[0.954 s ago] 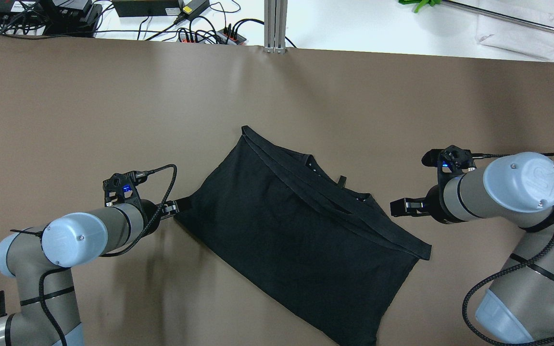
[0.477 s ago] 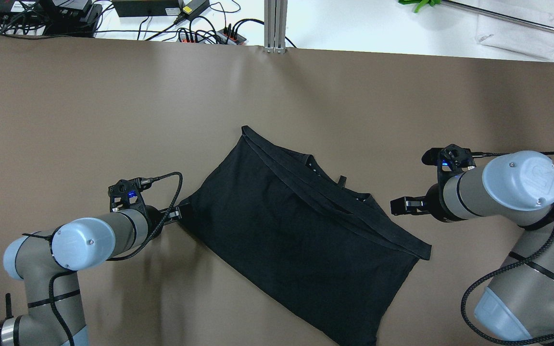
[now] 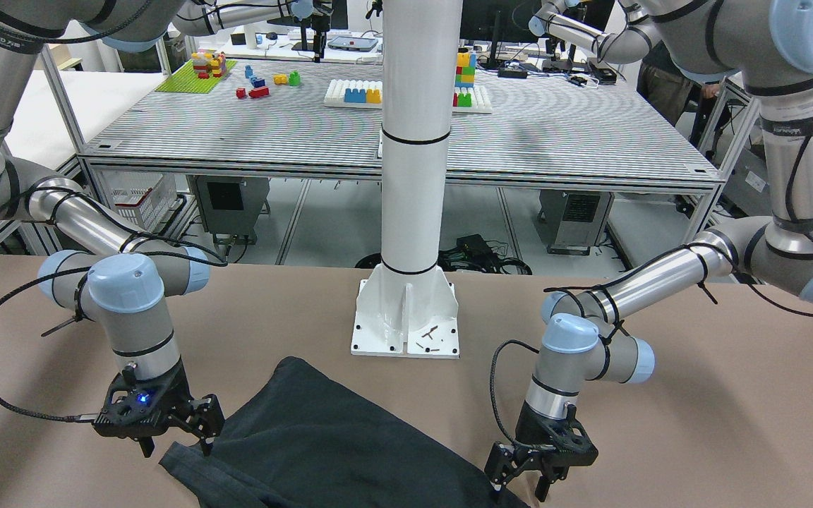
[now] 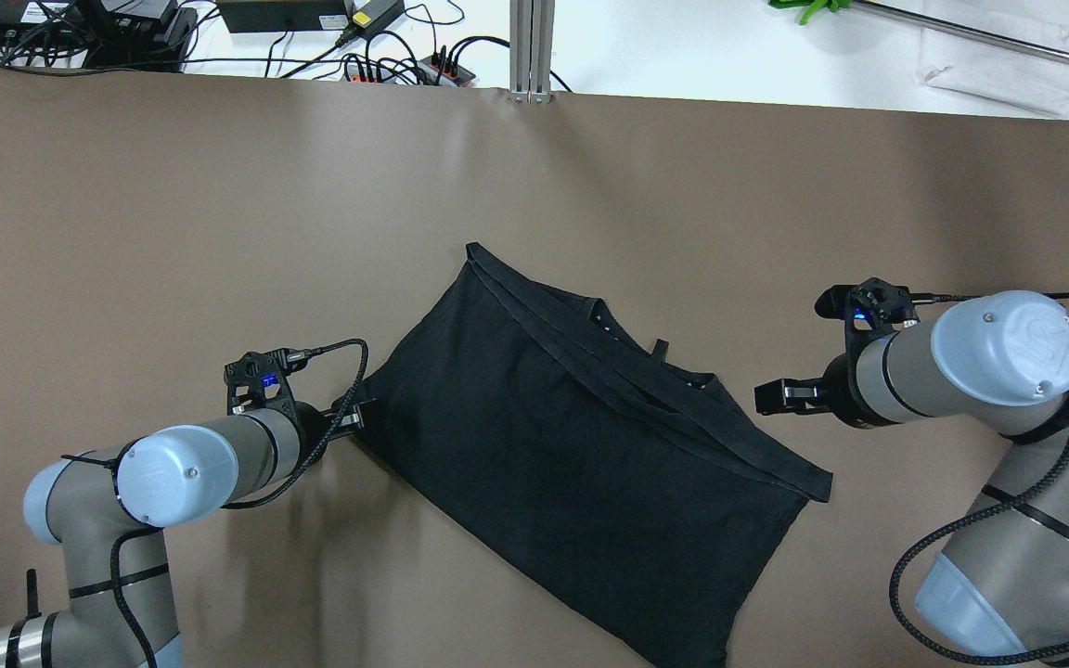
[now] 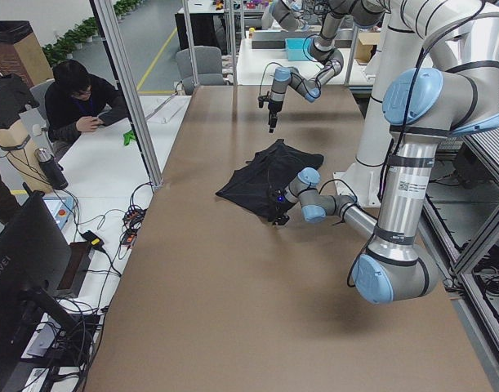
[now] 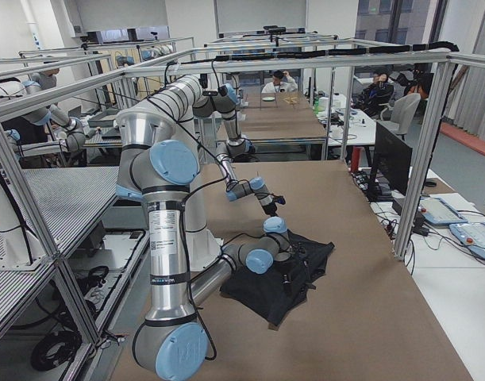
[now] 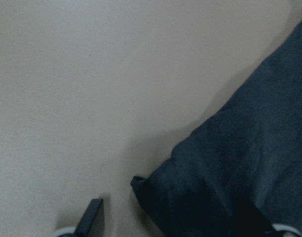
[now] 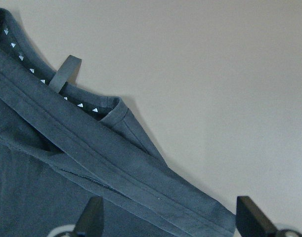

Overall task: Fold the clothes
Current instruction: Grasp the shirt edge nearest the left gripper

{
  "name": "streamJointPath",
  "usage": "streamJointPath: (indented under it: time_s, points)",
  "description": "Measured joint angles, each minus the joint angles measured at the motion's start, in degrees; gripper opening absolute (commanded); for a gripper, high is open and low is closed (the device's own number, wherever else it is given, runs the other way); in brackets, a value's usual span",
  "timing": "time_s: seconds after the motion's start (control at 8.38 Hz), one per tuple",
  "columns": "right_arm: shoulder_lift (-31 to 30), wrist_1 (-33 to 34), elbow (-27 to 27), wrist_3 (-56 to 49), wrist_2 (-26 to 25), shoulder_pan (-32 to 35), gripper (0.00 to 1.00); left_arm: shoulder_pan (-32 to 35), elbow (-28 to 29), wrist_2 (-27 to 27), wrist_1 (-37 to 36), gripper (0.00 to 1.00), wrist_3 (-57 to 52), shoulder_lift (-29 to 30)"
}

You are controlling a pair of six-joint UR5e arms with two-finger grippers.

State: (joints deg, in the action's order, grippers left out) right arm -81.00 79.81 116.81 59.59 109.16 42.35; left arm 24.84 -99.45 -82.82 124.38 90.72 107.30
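Brown tabletop [image 4: 219, 186] carries a black garment [image 4: 572, 436] — left gripper [image 4: 360, 414] at its nine-o'clock corner, jaws spread. Right gripper [image 4: 763, 397], three o'clock — unclenched too.

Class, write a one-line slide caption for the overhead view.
Dark garment on brown table, left gripper at its corner, right gripper apart.

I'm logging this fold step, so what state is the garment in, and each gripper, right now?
garment: lying flat and askew on the table, not lifted.
left gripper: open, fingers on either side of the garment's corner.
right gripper: open, beside the hemmed edge, holding nothing.
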Motion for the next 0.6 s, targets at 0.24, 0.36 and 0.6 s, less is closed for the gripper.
streamJointPath:
  time_s: [0.24,0.36,0.6]
  points:
    - [-0.01,-0.01,-0.01,0.00,-0.01,0.05,0.94,-0.60,0.04,0.51,-0.08,0.02,-0.01,0.06]
    - [-0.10,-0.05,-0.07,0.00,-0.04,0.04,0.94,-0.90,0.04,1.00,-0.10,0.00,0.02,0.19]
    - [-0.18,-0.19,-0.72,-0.01,-0.28,0.02,0.94,-1.14,-0.01,1.26,-0.29,0.00,0.06,0.77]
